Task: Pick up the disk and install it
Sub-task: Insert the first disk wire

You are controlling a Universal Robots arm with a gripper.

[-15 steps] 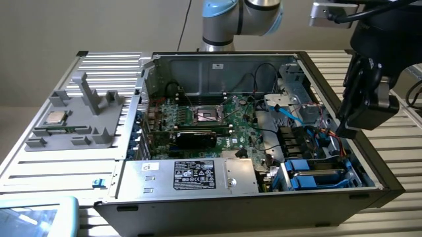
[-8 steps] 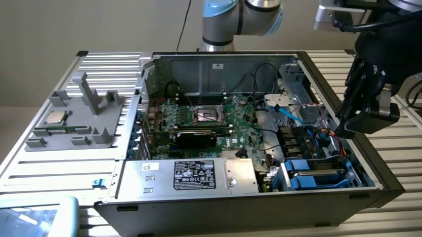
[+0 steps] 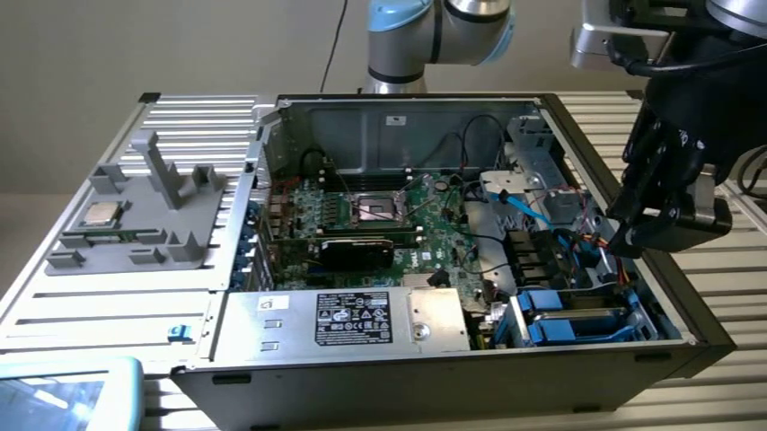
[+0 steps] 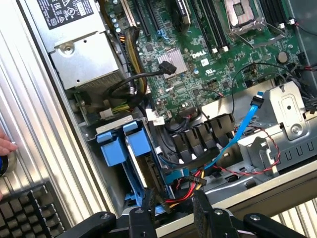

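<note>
**Empty gripper over the drive bay, disk standing in its slot**

From where I stand, the gripper (image 4: 173,212) hovers just above the rim of the computer case (image 3: 480,370), on the far side of the drive bay from the power supply (image 3: 359,319). Its jaws stand apart and hold nothing. Between the two black fingers (image 4: 143,214) I see only wiring down below.

The disk (image 4: 118,148), in its bright blue carrier, stands on edge in the bay just beside the power supply, on the exterior view's right of it, low in the corner of the case. The gripper is not touching it.

My reading is that the picking-up is done and the work is at the seating end of the install. Whether the carrier is pushed fully home I cannot tell.

Any further touch on the disk calls for a straight push along the bay's rails. The fingers would need to stay clear of the red, yellow and black wire bundle (image 4: 184,184), which lies just past the disk from the power supply. They would also need to avoid the loose blue ribbon cable (image 4: 242,130), farther off the same way. A snagged wire looks the likeliest trouble.
</note>
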